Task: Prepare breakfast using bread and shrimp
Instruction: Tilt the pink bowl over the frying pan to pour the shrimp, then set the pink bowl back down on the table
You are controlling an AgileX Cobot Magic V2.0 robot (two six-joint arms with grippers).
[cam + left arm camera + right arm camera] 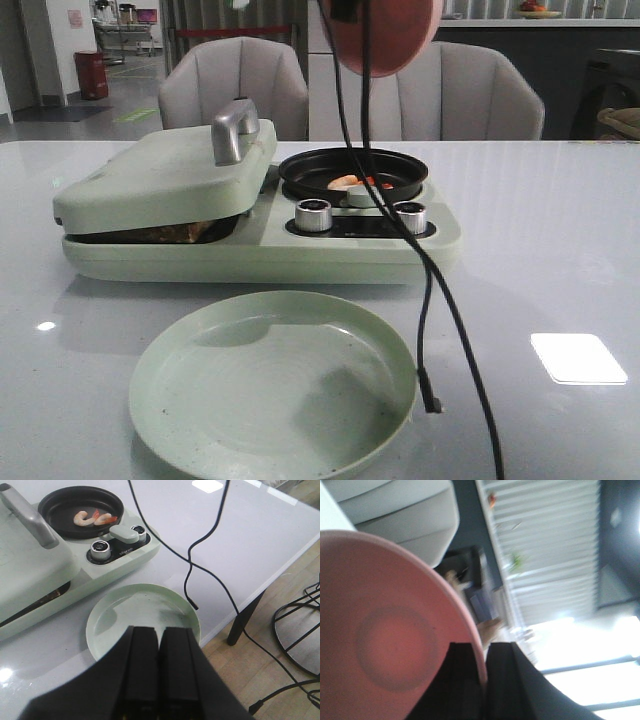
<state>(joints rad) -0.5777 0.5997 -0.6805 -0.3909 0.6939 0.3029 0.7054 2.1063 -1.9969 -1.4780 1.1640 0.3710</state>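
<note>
A: What did the front view show?
B: A pale grey counter (560, 250) with two grey chairs (236, 84) behind it. On it sat a green cooker (262, 245), its lid (160, 175) almost down over the bread (165, 234), of which only a dark edge showed in the gap. Shrimp (352, 182) lay in the black pan (352, 170) on the cooker's right side, behind two knobs (313, 214). A green plate (272, 385) sat in front of the cooker, bare. A pink plate (385, 35) hung at the top edge, with black cables (437, 300) trailing down from it.

A: And the left wrist view?
B: The left gripper (159, 675) hovered above the green plate (143, 616), its fingers (142, 670) nearly closed. The shrimp (94, 518) were in the pan (81, 510).

A: The right wrist view?
B: The right gripper (485, 680) had its fingers (506, 685) clamped on the pink plate's (390, 640) rim, with blinds (545, 545) behind.
</note>
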